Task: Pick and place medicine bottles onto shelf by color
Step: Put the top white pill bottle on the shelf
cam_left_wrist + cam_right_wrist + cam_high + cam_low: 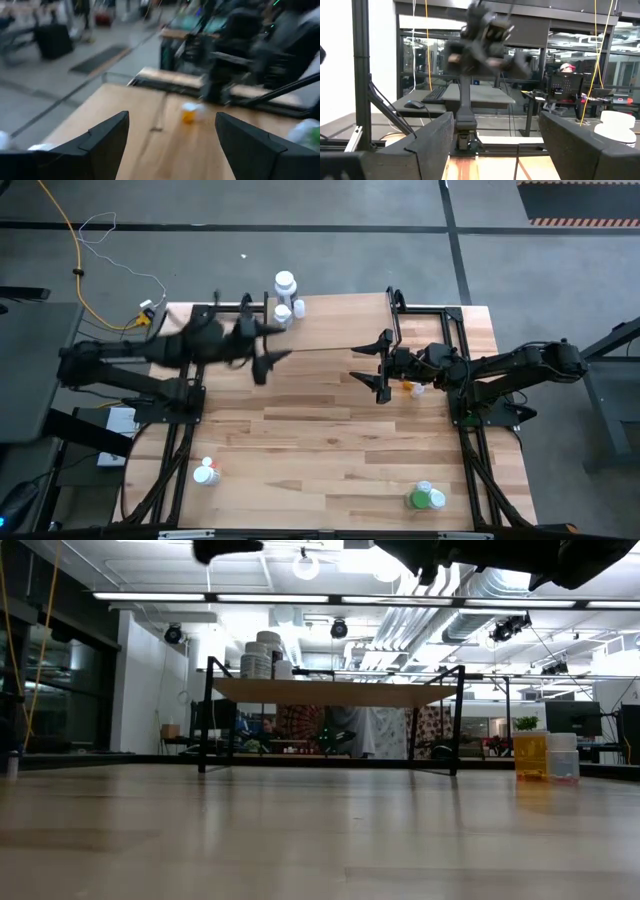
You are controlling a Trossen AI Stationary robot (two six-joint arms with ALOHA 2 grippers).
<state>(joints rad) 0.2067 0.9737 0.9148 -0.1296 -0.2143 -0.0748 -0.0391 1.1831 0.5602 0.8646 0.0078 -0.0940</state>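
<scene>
While the left gripper [268, 345] hangs blurred above the table's far left part with its jaws wide and nothing between them, three white bottles [285, 295] already stand on the shelf [340, 325] at its left end. Going rightward, a white-topped bottle [206, 473] waits at the near left of the table, an orange bottle [412, 388] lies just beside the right gripper [380, 374], and a green bottle [427, 497] stands near the front right edge. That right gripper hovers over the shelf's front edge, jaws also spread and empty. Judging from this, the orange bottle looks the handiest pick: come down square over it, close around the body rather than the cap, and lift clear of the shelf's edge.
</scene>
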